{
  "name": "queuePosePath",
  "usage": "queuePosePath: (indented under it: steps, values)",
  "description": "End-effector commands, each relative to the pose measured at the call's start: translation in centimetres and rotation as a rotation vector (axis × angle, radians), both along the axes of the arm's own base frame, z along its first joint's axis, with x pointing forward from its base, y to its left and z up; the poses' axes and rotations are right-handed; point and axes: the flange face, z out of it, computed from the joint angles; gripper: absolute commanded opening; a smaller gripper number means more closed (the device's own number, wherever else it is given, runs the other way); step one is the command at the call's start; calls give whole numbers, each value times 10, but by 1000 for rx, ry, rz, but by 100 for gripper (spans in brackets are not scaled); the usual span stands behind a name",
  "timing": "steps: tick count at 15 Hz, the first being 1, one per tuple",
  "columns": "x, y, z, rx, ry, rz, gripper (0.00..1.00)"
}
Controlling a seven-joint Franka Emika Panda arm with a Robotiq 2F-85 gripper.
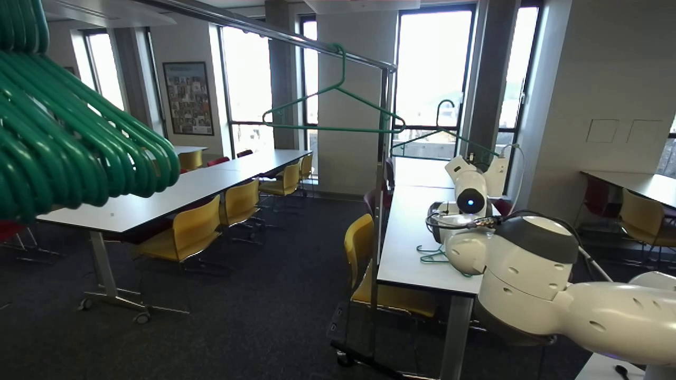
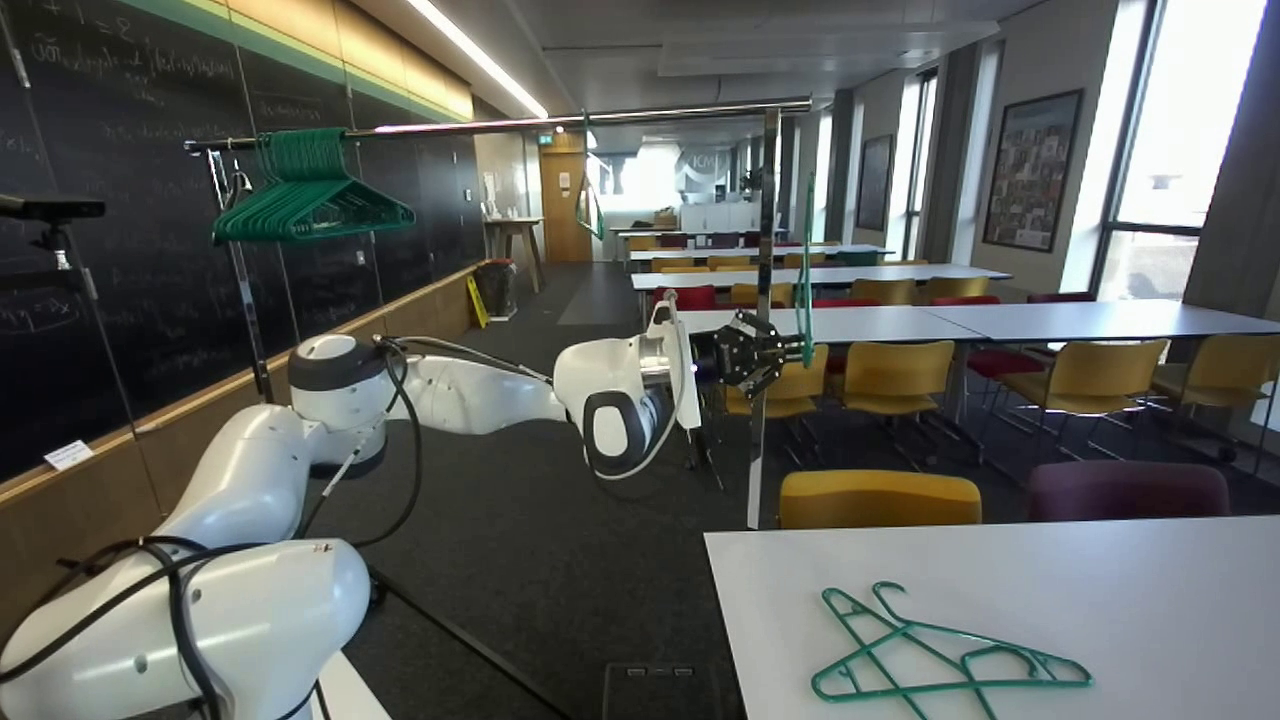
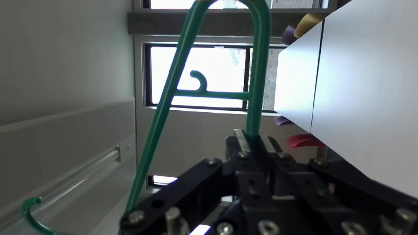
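I have my Robotiq gripper (image 3: 254, 140) closed on the lower bar (image 3: 256, 111) of a green coat hanger (image 3: 164, 102), holding it hook-up in the air near the end post (image 2: 768, 200) of the metal clothes rail (image 2: 690, 112)

One gripper (image 3: 254, 140), one held hanger (image 3: 258, 73)

One rail (image 2: 690, 111) carries one lone hanger (image 1: 334, 128) and one bunch of hangers (image 2: 305, 215), packed too tightly to count. Two overlapping hangers (image 2: 908, 627) lie on one desk (image 2: 1180, 600). Two framed posters (image 2: 1035, 170), one floor sign (image 2: 477, 302) and one wooden door (image 2: 567, 215) appear in an exterior view. Chairs (image 2: 898, 380) are many, some partly hidden; number unclear.
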Motion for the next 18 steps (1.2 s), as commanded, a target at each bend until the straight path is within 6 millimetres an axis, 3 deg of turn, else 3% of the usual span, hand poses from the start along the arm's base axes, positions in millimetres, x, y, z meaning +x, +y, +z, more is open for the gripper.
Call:
queuePosePath:
  steps: [1,9,18]
  values:
    - [-11,18,15,1,0,27,2]
    - [-28,48,24,-17,19,67,2]
    - [-75,31,30,4,7,4,2]
